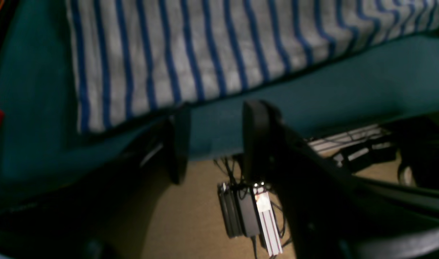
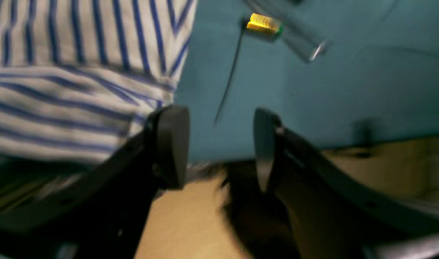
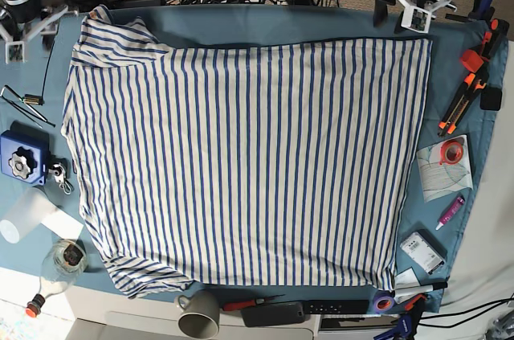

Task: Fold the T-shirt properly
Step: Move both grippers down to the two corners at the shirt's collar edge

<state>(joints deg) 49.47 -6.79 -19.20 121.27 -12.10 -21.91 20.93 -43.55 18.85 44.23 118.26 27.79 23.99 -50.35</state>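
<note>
t-shirt (image 3: 249, 163) lies flat, long axis left-right, sleeves left.

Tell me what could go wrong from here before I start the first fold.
Both grippers are open and off the cloth: the left gripper and right gripper sit past the T-shirt edge, so a grasp could miss or catch the teal table cloth instead. The sleeve is bunched and may fold in crooked. A swept fold could hit the mug or glass bottle.
</note>
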